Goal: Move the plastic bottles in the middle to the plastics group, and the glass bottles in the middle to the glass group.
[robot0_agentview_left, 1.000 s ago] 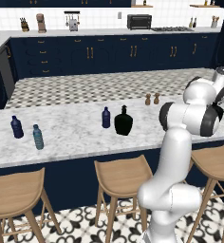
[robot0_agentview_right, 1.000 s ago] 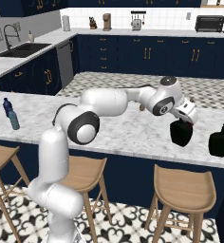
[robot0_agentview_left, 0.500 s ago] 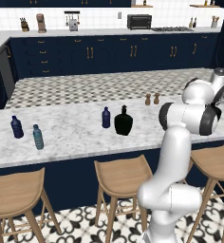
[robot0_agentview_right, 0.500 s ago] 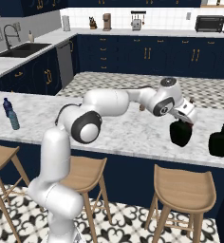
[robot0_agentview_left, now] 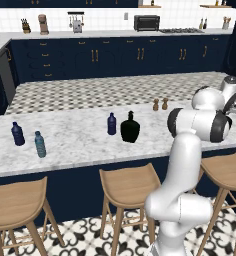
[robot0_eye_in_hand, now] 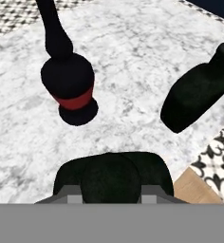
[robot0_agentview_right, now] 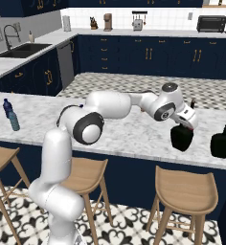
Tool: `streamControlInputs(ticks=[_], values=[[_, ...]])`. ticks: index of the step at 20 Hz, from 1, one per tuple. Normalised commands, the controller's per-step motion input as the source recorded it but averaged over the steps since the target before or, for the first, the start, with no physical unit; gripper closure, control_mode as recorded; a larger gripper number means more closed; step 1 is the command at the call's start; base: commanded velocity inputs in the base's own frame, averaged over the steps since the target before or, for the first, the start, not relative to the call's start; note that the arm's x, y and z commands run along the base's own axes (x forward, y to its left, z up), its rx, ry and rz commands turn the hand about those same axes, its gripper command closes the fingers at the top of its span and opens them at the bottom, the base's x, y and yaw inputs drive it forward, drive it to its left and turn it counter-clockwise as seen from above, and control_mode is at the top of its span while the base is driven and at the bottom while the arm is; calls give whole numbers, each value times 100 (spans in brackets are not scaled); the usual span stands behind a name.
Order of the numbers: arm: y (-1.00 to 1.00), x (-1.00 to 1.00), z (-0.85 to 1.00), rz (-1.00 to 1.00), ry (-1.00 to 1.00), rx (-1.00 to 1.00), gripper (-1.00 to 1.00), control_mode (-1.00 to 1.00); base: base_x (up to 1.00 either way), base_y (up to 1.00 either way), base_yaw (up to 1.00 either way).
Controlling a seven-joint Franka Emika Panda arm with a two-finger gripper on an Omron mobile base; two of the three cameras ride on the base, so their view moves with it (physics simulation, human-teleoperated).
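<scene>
My gripper is shut on the neck of a squat black glass bottle at the right end of the marble island. In the hand view that bottle's round body sits right below my gripper. Just beyond stand the glass group: a dark red-labelled bottle and a black rounded bottle, which also shows in the right base view. Mid-island stand a navy plastic bottle and another black glass bottle. The plastics group, navy and teal-grey, stands far left.
Two small shakers stand behind the middle bottles. Wooden stools line the island's near edge, and one lies below the held bottle. The island's right corner is close beside the glass group.
</scene>
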Motion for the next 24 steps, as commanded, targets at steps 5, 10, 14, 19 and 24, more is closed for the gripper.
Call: streamControlInputs(ticks=[5,10,14,19,24], values=[[0,5,-4,0,-3,0,100,-100,0,0,0],[0,44,0,0,-1,0,100,-100,0,0,0],[0,44,0,0,0,0,100,-100,0,0,0],[0,13,0,0,0,0,100,-100,0,0,0],[0,12,-14,0,0,0,100,-100,0,0,0]])
